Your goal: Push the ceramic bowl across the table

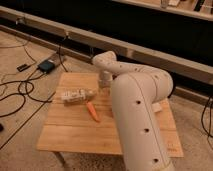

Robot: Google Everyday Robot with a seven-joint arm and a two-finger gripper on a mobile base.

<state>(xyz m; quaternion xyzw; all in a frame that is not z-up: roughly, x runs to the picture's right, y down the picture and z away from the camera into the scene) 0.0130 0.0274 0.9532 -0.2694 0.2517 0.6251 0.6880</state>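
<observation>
Dim concrete floor and trailing cables frame the pale tan plank-topped table [75, 131]. Whether the gripper [104, 86] is clenched or released, I cannot tell; it sits low at the far edge, behind the bulky white arm [137, 115]. The ceramic bowl is hidden, presumably behind that arm. Nearby lie an orange carrot [92, 111] and a white printed packet [77, 95].
</observation>
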